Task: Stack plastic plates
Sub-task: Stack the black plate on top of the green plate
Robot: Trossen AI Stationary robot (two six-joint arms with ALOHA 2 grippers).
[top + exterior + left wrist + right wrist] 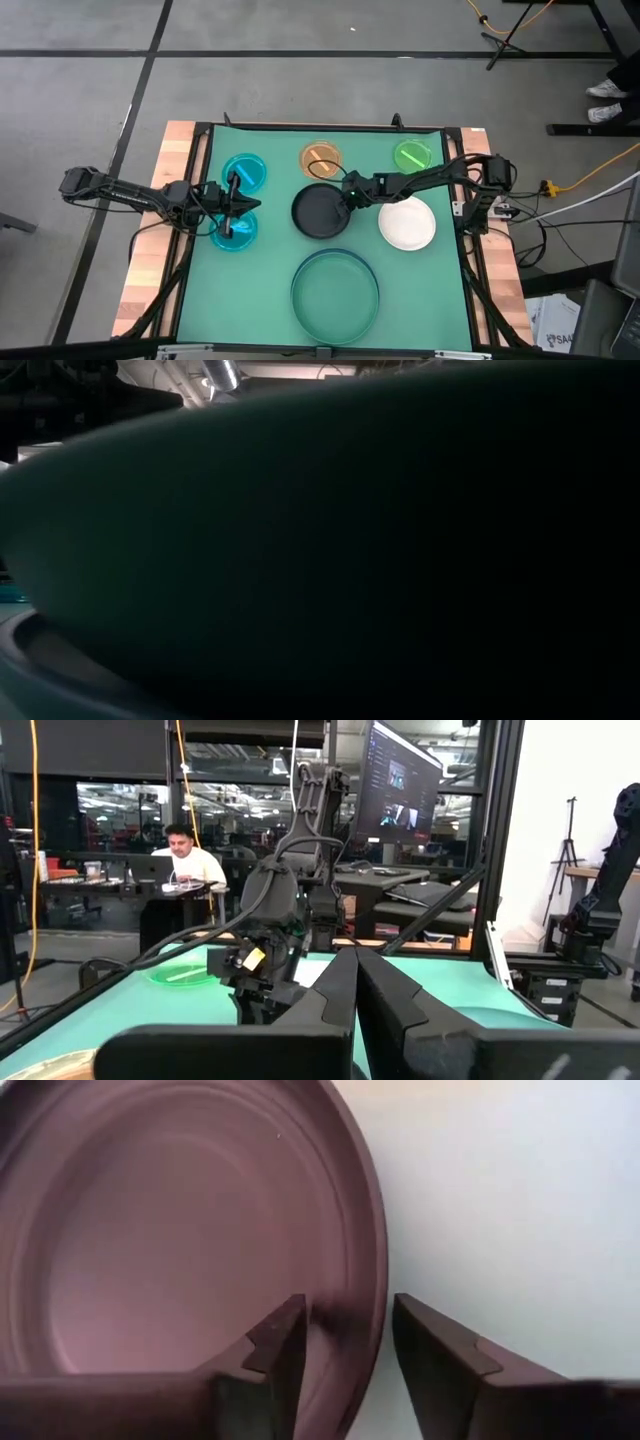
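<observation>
My right gripper (347, 193) is open at the far right rim of the black plate (318, 215). In the right wrist view one finger (285, 1342) stands inside the rim (372, 1305) and the other outside; I see no touch. My left gripper (238, 203) is shut and hovers between the two cyan plates (243, 170) (235, 230); the left wrist view shows nothing between its fingers (356, 960). All plates rest flat on the green mat: orange (321, 160), light green (412, 155), white (407, 224). The large dark green plate (335, 295) sits in a bluish one near the near edge.
The dark green plate's wall (330, 540) fills the low view. The green mat (440, 290) has bare room at its near left and near right corners. A black frame runs along the table's edges. A person sits at a desk (185, 855) far beyond the table.
</observation>
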